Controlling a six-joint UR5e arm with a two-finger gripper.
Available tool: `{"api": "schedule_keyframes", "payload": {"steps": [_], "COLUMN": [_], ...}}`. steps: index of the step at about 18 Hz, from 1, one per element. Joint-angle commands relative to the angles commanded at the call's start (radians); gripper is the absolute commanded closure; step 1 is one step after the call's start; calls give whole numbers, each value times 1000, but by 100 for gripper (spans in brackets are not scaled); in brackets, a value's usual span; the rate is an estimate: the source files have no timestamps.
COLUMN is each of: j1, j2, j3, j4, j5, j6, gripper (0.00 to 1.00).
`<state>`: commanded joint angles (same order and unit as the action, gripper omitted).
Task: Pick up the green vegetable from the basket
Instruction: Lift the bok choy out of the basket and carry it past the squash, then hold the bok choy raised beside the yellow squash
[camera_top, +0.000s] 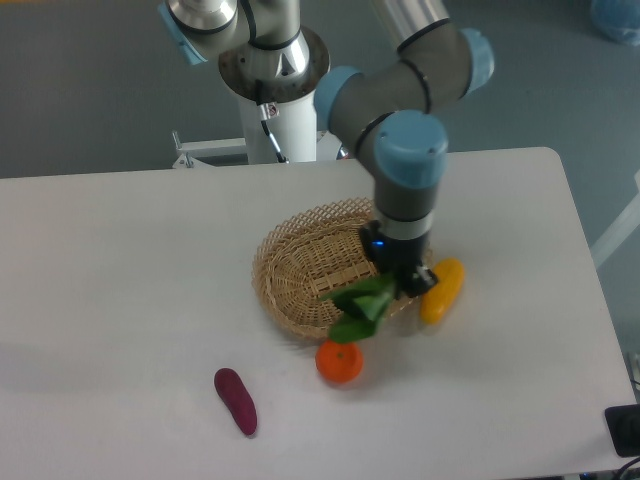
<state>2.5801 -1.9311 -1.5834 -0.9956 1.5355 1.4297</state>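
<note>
Gripper (408, 282): closed on the stem end of the bok choy (362, 303), as far as I can read it; the fingers are dark and partly hidden under the wrist, so I judge the hold from the way the vegetable hangs off them.

Bok choy: raised off the weave, over the basket's right front rim. Long axis runs from the gripper down and to the left, leaves drooping toward the front edge of the table (120, 300), leaf tips just above the orange (339, 361).

Basket (300, 265): round wicker, near the middle of the table, its bowl bare in this view. The arm stands over its right side.

Relation that governs my next move: the load trails leftward and frontward from the hand, not straight below it, so I judge a plain upward lift is what carries the leaves clear of the rim.

Other items:
- Orange: just in front of the basket, nearly touching the rim, directly under the leaves.
- Yellow oblong vegetable (441, 290): just right of the gripper, beside the basket's right rim.
- Purple oblong vegetable (236, 401): toward the front edge, left of the orange, well apart from the hand.

Obstruction, as I judge it: the yellow vegetable lies low enough for the raised hand to pass over it rightward; the orange could catch dragging leaves.
</note>
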Motion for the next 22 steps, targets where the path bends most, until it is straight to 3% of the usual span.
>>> {"api": "schedule_keyframes", "payload": {"steps": [8,14,20,22], "j1": [37,71,71,71], "j2": [-112,-170,-233,-238], "j3": [144,207,365,375], "j4": [-3,-12,-211,-224], "j5": [0,-15,-21,-20], "j6": [-3,-2,-2,0], "gripper": [64,68,67,66]}}
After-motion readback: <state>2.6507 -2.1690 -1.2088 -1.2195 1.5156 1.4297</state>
